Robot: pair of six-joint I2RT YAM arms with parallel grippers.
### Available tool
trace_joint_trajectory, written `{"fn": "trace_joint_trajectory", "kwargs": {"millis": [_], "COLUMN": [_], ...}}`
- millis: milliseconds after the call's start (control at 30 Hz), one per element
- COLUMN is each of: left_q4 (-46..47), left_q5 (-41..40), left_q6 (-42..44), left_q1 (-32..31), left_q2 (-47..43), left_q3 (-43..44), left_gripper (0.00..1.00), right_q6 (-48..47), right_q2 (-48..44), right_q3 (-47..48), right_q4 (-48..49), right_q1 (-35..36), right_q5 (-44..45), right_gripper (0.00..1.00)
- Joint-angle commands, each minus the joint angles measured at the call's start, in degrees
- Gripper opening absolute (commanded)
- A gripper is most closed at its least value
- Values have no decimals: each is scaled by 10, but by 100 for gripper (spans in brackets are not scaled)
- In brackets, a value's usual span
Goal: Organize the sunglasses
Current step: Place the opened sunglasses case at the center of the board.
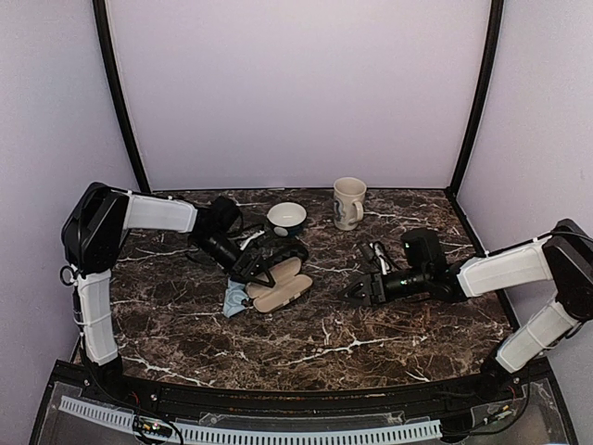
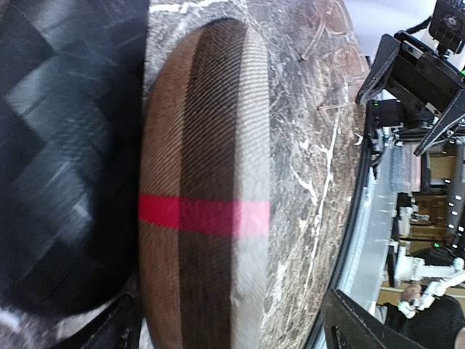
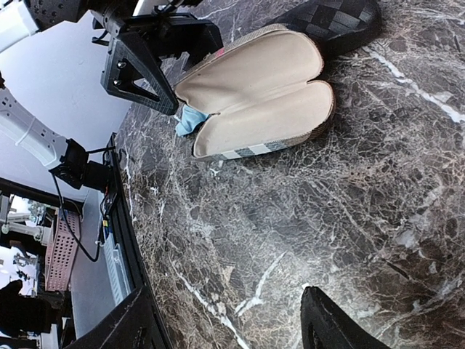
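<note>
The sunglasses lie on the marble table just in front of my right gripper; in the top view they show only faintly. Their thin outline shows faintly in the left wrist view. The brown striped case lies open with its beige inside up. My left gripper is open, its jaws either side of the case's striped lid. My right gripper is open and empty, low over bare marble, to the right of the case.
The black checkered case lies against the brown case's far side. A light-blue cloth sticks out at the brown case's left end. A white bowl and a cream mug stand at the back.
</note>
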Motion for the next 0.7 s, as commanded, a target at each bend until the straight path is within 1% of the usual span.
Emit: {"fn": "trace_joint_trajectory", "kwargs": {"millis": [0, 133, 233, 367, 500, 600, 667], "left_q4": [-28, -33, -31, -3, 29, 56, 70], "left_q5": [-60, -120, -170, -251, -335, -351, -372], "left_q6": [2, -7, -18, -47, -77, -96, -116], "left_q1": [1, 1, 1, 1, 0, -8, -18], "left_q2": [-59, -85, -103, -146, -202, -248, -274], "left_q3": [2, 7, 9, -8, -57, -125, -166], "left_gripper": [88, 89, 89, 90, 91, 90, 87], "right_q6": [-4, -26, -40, -45, -49, -47, -42], "right_q2": [-15, -40, -54, -78, -108, -115, -109], "right_q3": [12, 40, 66, 90, 106, 110, 113], "right_q4": [-10, -99, -173, -254, -316, -319, -310], "right_q1": [-2, -2, -2, -3, -2, -2, -2], "right_q5": [20, 77, 139, 219, 292, 302, 296], "right_gripper": [70, 70, 70, 70, 69, 70, 69]}}
